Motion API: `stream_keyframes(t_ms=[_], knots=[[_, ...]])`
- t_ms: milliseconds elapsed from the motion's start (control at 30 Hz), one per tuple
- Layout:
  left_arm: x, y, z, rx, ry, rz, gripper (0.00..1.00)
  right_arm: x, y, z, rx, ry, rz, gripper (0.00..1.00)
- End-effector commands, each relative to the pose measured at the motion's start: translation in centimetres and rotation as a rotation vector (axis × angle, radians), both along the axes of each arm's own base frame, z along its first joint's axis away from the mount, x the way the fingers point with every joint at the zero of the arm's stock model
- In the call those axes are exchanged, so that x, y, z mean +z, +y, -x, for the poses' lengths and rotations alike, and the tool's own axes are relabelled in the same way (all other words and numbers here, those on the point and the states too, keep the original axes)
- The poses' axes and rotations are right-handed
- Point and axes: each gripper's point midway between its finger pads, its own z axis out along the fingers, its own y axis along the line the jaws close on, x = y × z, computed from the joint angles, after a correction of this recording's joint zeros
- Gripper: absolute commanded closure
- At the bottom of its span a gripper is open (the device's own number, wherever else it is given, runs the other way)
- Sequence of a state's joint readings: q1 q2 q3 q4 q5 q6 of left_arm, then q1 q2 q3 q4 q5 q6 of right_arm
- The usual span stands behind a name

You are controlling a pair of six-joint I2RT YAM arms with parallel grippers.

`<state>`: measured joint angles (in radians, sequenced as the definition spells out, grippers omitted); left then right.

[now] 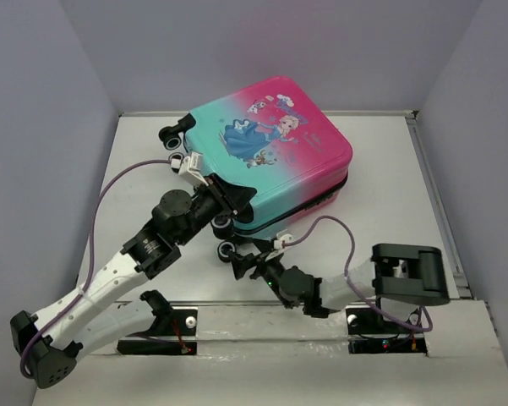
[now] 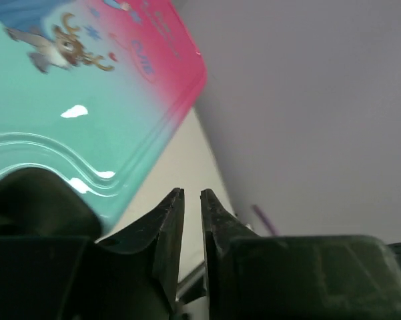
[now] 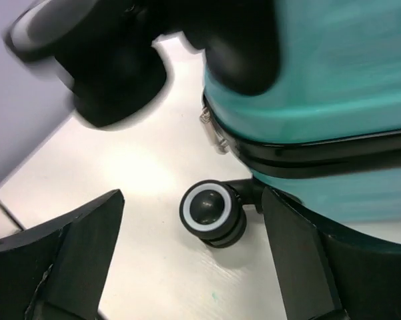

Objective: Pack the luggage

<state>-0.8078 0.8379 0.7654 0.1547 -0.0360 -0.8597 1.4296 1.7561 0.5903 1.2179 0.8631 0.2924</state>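
The luggage [image 1: 270,152] lies flat and closed at the back middle of the table, princess print facing up, black wheels at its left end. My left gripper [image 1: 235,201] rests at the case's near-left corner. In the left wrist view its fingers [image 2: 192,195] are almost together with nothing between them, and the teal-to-pink shell [image 2: 87,100] lies just to their left. My right gripper [image 1: 242,264] is open, low at the near-left corner. In the right wrist view its jaws [image 3: 193,203] straddle a black wheel [image 3: 211,212] without touching it. The teal shell [image 3: 320,87] and its dark zip seam are above it.
Grey walls close in the table on the left, back and right. A metal rail [image 1: 439,203] runs along the right edge. Purple cables [image 1: 110,190] loop from both arms. A silver zip pull [image 3: 213,131] hangs at the seam. Another black wheel [image 3: 113,73] looms blurred above the wheel.
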Motion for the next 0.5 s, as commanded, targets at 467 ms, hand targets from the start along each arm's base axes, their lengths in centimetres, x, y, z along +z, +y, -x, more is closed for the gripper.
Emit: stream_keyframes(t_ms=[467], knots=[[-6.7,7.4,-0.8,-0.018,-0.06,-0.493,0.15,-1.1,-13.9,0.0,-0.075,0.419,0.013,0.01]])
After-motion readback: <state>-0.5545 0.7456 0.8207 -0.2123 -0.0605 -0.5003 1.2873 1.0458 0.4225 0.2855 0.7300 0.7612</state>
